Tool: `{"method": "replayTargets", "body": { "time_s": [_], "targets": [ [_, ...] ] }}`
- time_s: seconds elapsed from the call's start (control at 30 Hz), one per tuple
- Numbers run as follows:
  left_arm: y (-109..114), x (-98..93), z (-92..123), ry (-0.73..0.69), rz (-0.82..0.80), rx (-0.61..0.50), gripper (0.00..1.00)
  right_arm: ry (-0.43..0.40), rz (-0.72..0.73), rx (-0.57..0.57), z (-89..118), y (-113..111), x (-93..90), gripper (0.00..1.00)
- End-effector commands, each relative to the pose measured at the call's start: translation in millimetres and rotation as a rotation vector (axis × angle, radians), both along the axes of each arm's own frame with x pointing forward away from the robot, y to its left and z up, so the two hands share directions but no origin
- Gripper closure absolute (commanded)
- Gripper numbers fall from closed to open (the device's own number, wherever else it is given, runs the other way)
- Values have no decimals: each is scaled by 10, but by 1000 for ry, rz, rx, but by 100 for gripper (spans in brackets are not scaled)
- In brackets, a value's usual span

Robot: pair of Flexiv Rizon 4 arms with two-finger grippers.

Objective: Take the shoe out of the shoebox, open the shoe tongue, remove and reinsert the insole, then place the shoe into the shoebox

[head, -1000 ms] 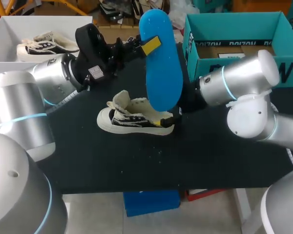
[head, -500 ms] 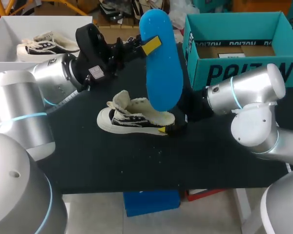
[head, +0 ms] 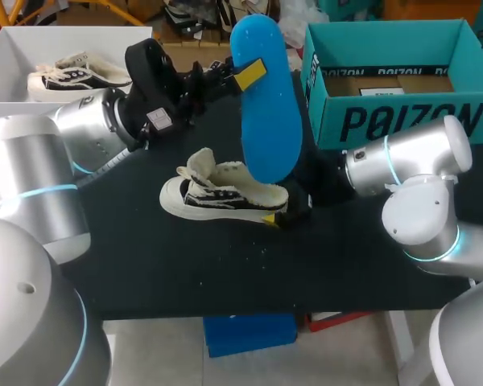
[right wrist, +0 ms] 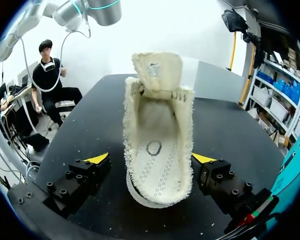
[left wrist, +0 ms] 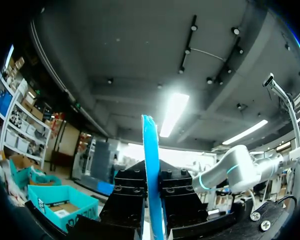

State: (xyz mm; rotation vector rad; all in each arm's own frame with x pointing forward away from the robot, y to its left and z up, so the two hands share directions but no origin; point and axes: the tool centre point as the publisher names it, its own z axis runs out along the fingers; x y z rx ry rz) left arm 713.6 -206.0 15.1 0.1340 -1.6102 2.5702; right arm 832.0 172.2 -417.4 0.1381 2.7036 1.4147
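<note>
Since a second ago, our right arm's elbow has swung down and out to the right, and the right end effector (right wrist: 150, 159) has sunk lower at the heel of the shoe (head: 221, 197). The left arm, the insole (head: 266, 112) and the shoe have kept their places.

The left end effector (left wrist: 152, 187) pinches the blue insole between its fingers and holds it on end above the back of the dark tabletop (head: 185, 265). The right end effector is spread, one yellow tip on each side of the heel. One tip is against the shoe's side and the other stands just apart from it.

The shoe stands on its white sole near the middle of the tabletop. It is a cream low sneaker with black side panels. Its tongue is pulled up and forward, and its woven inner bed is bare. The teal shoebox (head: 386, 121) sits at the back right, well apart from the shoe.
</note>
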Motion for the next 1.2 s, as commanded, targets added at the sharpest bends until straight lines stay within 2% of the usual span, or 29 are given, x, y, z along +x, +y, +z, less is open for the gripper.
{"method": "replayTargets", "body": {
  "time_s": [0.03, 0.17, 0.5, 0.67, 1.03, 1.2],
  "targets": [
    [-11, -8, -4, -1, 3, 0, 100, 17, 9, 27, -124, -8, -15, 0],
    [-11, -8, -4, -1, 3, 0, 100, 28, 18, 10, -116, -53, -25, 0],
    [-11, -8, -4, -1, 3, 0, 100, 40, 124, -163, 258, -224, 91, 0],
    [-11, -8, -4, -1, 3, 0, 100, 38, 156, -237, 408, -232, 153, 0],
    [-11, -8, -4, -1, 3, 0, 100, 52, 161, -553, 609, -179, 328, 0],
    [-11, -8, -4, -1, 3, 0, 100, 56, 167, -743, 672, -92, 408, 2]
  ]
}}
